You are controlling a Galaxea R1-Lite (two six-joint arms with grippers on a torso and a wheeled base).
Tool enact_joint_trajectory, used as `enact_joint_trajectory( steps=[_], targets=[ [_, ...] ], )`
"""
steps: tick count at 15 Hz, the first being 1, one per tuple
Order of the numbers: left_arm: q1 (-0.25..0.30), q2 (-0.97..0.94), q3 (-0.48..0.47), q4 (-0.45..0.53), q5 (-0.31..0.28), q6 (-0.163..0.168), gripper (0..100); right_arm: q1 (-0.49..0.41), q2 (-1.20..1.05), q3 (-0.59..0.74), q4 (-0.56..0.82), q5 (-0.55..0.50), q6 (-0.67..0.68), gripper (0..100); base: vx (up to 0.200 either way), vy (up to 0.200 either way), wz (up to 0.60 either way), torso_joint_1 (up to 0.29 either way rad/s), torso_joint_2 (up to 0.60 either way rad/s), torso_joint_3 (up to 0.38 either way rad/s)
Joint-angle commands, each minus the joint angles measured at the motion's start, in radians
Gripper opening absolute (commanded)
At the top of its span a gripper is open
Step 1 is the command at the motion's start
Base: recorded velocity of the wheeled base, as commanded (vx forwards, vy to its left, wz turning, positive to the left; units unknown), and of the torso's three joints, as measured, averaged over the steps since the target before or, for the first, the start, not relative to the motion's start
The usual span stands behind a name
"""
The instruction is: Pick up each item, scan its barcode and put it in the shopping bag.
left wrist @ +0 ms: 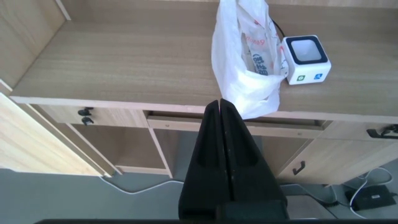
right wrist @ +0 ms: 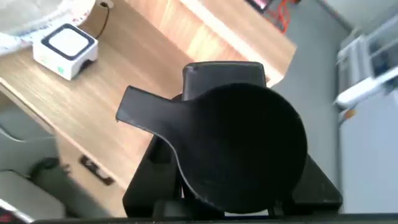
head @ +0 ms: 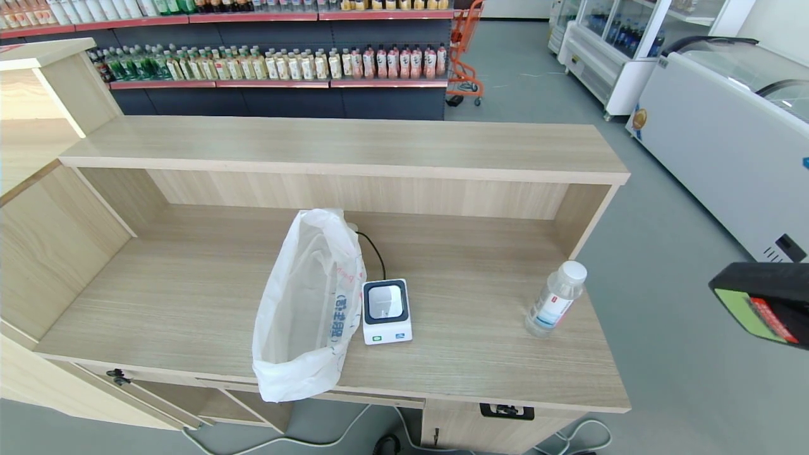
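Counter [head: 189, 297] of pale wood carries the checkout, and we judge the step in hand to be the scan. The white shopping bag [head: 310, 303] slumps just beyond the tips of the left gripper [left wrist: 221, 146], whose fingers [left wrist: 211, 162] are pressed together on nothing, short of the counter's front edge. Well apart from those fingers, out past the counter's right end, hangs a black item [head: 758, 297]; its bulk covers the right gripper [right wrist: 317, 186], which holds it. To do the step well, we would bring the item in low over the scanner [head: 386, 311], which sits just beside the bag on the side away from the left fingers. We would turn the printed face square to the upward window and hold it there a moment before crossing to the bag. The bottle [head: 556, 300] stands upright between scanner and item and should be passed with room to spare. The item shows a black body with a green label and a red patch. The bottle is clear, with a white cap and a pale label.
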Motion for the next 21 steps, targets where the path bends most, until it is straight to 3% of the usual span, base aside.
enact_joint_trajectory(
  steps=[1, 2, 3, 5, 6, 10, 21],
  targets=[
    [0.0, 0.0, 0.0, 0.0, 0.001, 0.0, 0, -0.032, 0.042, -0.041, 0.064, -0.004, 0.258, 0, 0.0, 0.0, 0.0, 0.0, 0.0, 0.0],
    [0.0, 0.001, -0.001, 0.0, -0.001, 0.0, 0, -0.033, 0.118, -0.11, 0.141, -0.004, 0.535, 0, 0.0, 0.0, 0.0, 0.0, 0.0, 0.0],
    [0.0, 0.0, 0.0, 0.0, 0.001, 0.0, 0, -0.03, 0.175, -0.17, 0.202, 0.008, 0.709, 0, 0.0, 0.0, 0.0, 0.0, 0.0, 0.0],
    [0.0, 0.0, 0.0, 0.0, -0.001, 0.0, 0, -0.032, 0.279, -0.28, 0.251, 0.114, 1.032, 0, 0.0, 0.0, 0.0, 0.0, 0.0, 0.0],
    [0.0, 0.001, 0.0, 0.0, 0.001, 0.0, 0, -0.042, 0.316, -0.294, 0.248, 0.149, 1.082, 0, 0.0, 0.0, 0.0, 0.0, 0.0, 0.0],
    [0.0, 0.001, 0.0, 0.0, -0.001, 0.0, 0, -0.039, 0.332, -0.271, 0.246, 0.243, 1.087, 0, 0.0, 0.0, 0.0, 0.0, 0.0, 0.0],
    [0.0, 0.0, 0.0, 0.0, -0.001, 0.004, 0, -0.088, 0.287, -0.274, 0.295, 0.235, 0.995, 0, 0.0, 0.0, 0.0, 0.0, 0.0, 0.0]
  ],
)
